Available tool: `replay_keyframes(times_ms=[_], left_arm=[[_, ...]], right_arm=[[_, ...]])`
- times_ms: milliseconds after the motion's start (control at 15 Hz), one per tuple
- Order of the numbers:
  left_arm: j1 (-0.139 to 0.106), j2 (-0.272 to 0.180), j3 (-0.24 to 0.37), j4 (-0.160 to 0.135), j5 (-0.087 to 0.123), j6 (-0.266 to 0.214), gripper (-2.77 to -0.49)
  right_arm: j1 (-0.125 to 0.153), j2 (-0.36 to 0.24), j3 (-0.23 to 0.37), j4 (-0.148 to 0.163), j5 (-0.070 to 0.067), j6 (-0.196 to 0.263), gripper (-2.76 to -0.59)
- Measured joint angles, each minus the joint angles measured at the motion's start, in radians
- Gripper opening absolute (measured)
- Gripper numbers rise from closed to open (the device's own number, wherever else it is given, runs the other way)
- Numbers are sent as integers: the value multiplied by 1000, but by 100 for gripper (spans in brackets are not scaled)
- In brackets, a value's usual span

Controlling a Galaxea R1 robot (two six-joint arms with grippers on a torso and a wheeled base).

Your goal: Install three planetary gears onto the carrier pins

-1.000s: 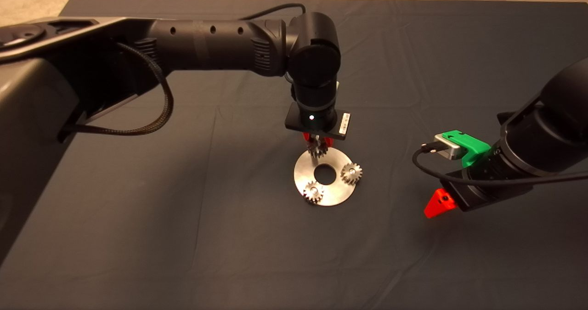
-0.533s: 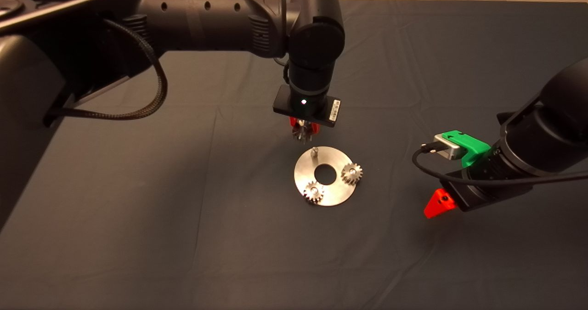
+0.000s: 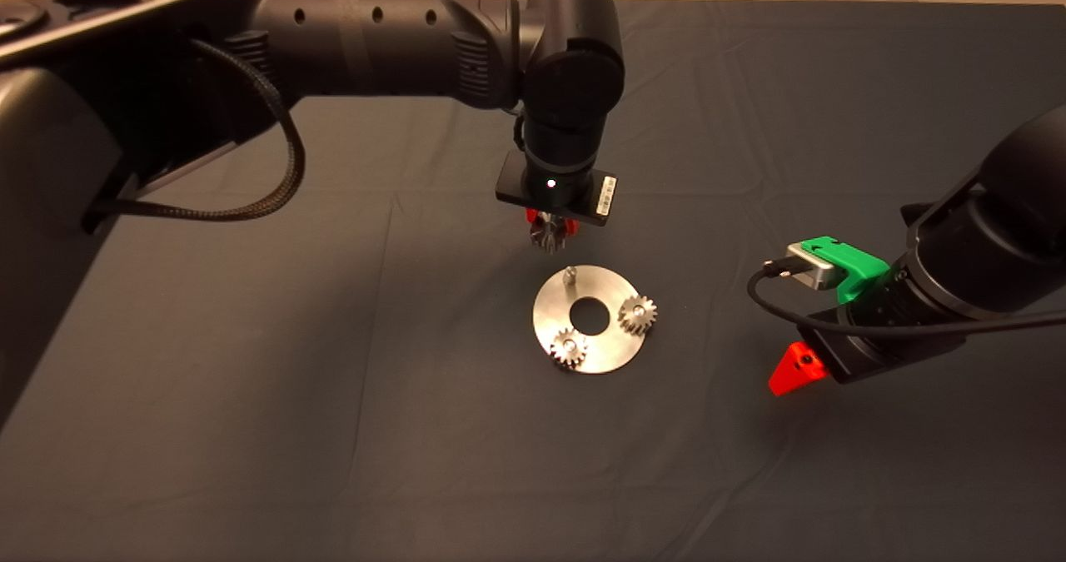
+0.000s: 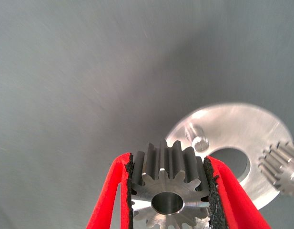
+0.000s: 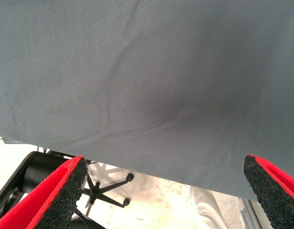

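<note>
So | we've got two gears (image 3: 603, 331) seated | left gripper (image 4: 169, 191) pinching third gear (image 4: 168, 188) above the bare pin (image 3: 570, 276) | right gripper (image 5: 166, 191) spread, idle

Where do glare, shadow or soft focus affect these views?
Head view: warm light glares off the flat round silver disc. Left wrist view: the small toothed steel gear clamped in the left gripper is crisp, the disc behind it is softer, and a broad shadow crosses the dark mat. Right wrist view: the fingers look sharp.
</note>
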Motion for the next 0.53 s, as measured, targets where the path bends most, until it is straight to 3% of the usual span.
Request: replay_keyframes(times_ms=[200,400,533], left_arm=[[34,0,3,6,0,0,-253],[34,0,11,8,0,-3,-253],[34,0,18,10,0,-30,-253]], right_arm=[[-5,0,0,0,0,0,-89],[-5,0,0,0,0,0,-89],[-5,0,0,0,0,1,-89]])
